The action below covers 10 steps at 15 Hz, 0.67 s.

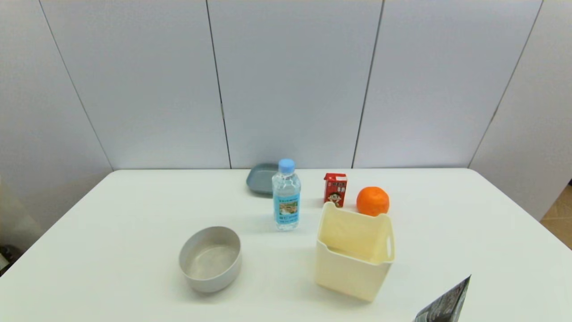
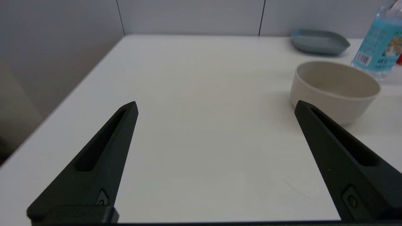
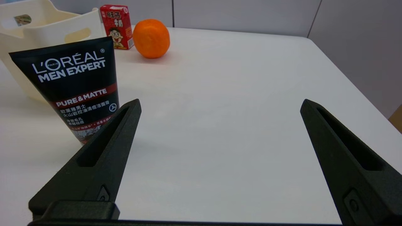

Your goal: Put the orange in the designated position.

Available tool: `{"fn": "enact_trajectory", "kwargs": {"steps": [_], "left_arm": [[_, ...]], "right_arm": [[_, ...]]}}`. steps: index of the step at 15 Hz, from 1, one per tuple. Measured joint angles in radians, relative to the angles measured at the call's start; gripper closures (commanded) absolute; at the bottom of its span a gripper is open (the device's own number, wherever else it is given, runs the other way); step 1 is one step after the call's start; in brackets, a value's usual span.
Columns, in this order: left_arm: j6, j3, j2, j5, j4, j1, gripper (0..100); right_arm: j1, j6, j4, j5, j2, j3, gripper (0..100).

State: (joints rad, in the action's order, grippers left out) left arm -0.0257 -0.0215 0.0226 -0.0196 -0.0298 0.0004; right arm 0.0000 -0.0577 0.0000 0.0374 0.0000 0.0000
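Orange [image 1: 372, 201] sits right of centre on the tabletop [image 1: 134, 214], touching nothing, beside the red carton [image 1: 335, 189]. Right hand [image 3: 220, 105] and left hand [image 2: 215, 103] are open, empty. Reaching may topple the carton.

On the black tube [image 3: 75, 88] we read "L'ORÉAL PARIS MEN EXPERT" in white letters and "PURE & MATTE" on a red band, with lines of Chinese characters under it. The red carton [image 3: 117, 26] carries Chinese characters and a cartoon face. The bottle label [image 2: 378, 47] has a barcode; its text we cannot read.
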Motion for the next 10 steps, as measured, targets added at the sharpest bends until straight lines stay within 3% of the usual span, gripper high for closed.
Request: {"fn": "enact_trajectory", "kwargs": {"steps": [4, 10], "left_arm": [[-0.017, -0.111, 0.204, 0.023, -0.165, -0.001, 0], [-0.029, -0.631, 0.683, 0.165, -0.258, -0.007, 0]], "right_arm": [[0.000, 0.000, 0.000, 0.000, 0.000, 0.000, 0], [0.000, 0.000, 0.000, 0.000, 0.000, 0.000, 0]]}}
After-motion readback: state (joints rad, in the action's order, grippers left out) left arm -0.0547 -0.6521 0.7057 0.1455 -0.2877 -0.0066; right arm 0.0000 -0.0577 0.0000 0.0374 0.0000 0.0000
